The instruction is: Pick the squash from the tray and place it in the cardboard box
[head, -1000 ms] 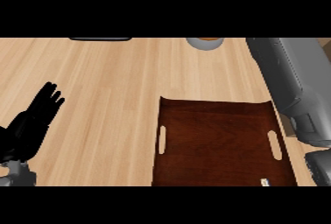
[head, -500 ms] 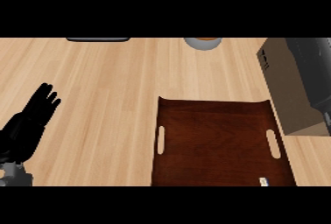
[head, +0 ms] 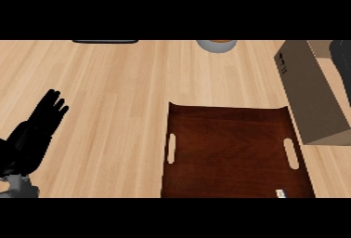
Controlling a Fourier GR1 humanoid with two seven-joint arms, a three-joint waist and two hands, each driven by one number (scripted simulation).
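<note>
Since the earlier frames, the right forearm has withdrawn from over the cardboard box [head: 312,95] toward the upper right; only a dark grey sliver [head: 342,58] now shows at the right edge, and the box's side wall and top edge are uncovered. Right hand: out of view, state cannot be told. Left hand [head: 35,130]: position unchanged at the left edge, fingers straight and pointing up, released, holding nothing.

Tray [head: 230,153]: dark brown wood, centre-right on the counter [head: 103,93], with 2 pale slot handles, 1 on each side. Its right edge lies just beside the box. A small white label [head: 280,193] sits near its lower right corner.

Squash: not visible on the tray or elsewhere; its location cannot be told.

Grey bowl [head: 217,45]: at the top edge, partly cut off. Dark flat object [head: 106,41]: top edge, upper left.
</note>
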